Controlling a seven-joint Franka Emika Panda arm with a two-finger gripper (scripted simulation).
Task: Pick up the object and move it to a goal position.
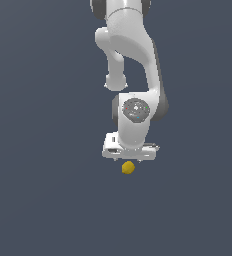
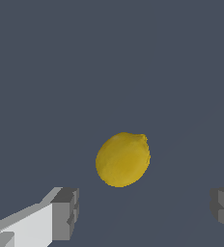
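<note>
Mustard-yellow, lumpy and lemon-like: the object (image 1: 128,168), sitting just under the white gripper (image 1: 129,159) in the exterior view, at about six o'clock from the wrist body. Early days on the task, by the look of it. Not picked up, not carried anywhere, no goal marker showing in either view. Approach still under way; grasp, lift and transfer all left to do.

Over to the wrist view: object (image 2: 122,159) below centre and nearer the left finger, fingers (image 2: 65,213) spread wide to either side of it. One grey pad at about eight o'clock from the object, the other at about four o'clock, half cut off by the frame edge. Clear dark surface between each pad and the yellow skin, so nothing touching, nothing pinched. Jaws open well beyond the width of the object, empty.

Height harder to call. From the exterior view the fingers themselves barely visible beneath the hand, the object seeming almost to touch the underside of it; possibly already level with the fingertips, possibly a little below. Can't say which from here.

Not yet lined up for the squeeze, either. Rounded, slightly uneven shape, so likely to roll or squirt sideways if the pads meet it off centre.
</note>
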